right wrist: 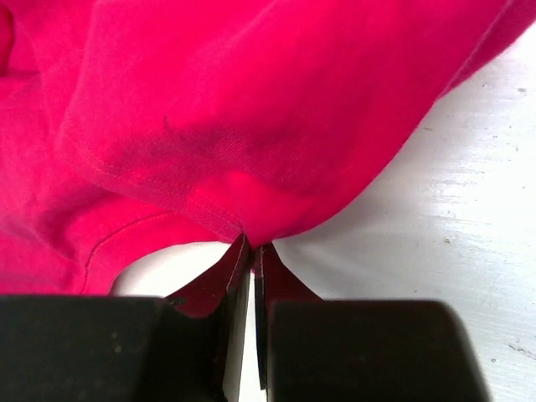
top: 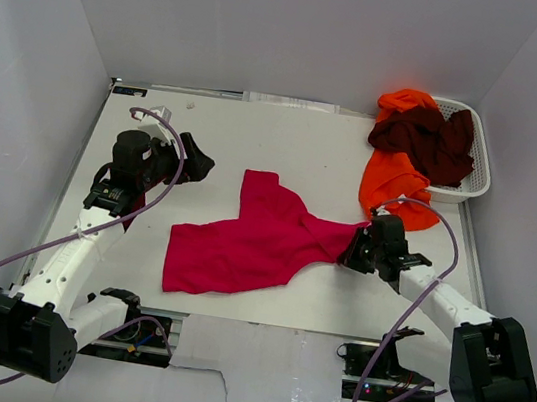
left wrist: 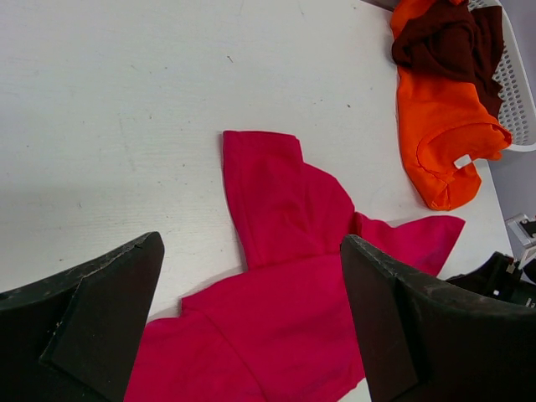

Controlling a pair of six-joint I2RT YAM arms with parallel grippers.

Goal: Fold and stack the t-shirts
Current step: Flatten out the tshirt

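Top external view gives us the white table (top: 286, 153) as the work surface. Most of its middle is taken by the crimson t-shirt (top: 242, 243), which lies crumpled and half spread, with one sleeve pointing toward the far edge and another part drawn out to the right. We judge it lies there because it is the first tee to be flattened for folding.

At the far right corner the white mesh basket (top: 474, 181) holds the rest. The orange t-shirt (top: 387, 183) spills over its near rim onto the table, and the dark maroon t-shirt (top: 429, 139) is draped across it; both wait their turn.

The right gripper (top: 355, 246) sits at the crimson tee's right tip. Its wrist view shows the jaws pinched together on a fold of that cloth at the hem, a grip we read as meant for pulling the shirt straight. The left gripper (top: 196, 162) hovers off the shirt's far-left side with jaws spread wide and holding nothing, likely placed to take an opposite edge.

Smallest, the white neck label (left wrist: 462, 161) marks the orange collar.
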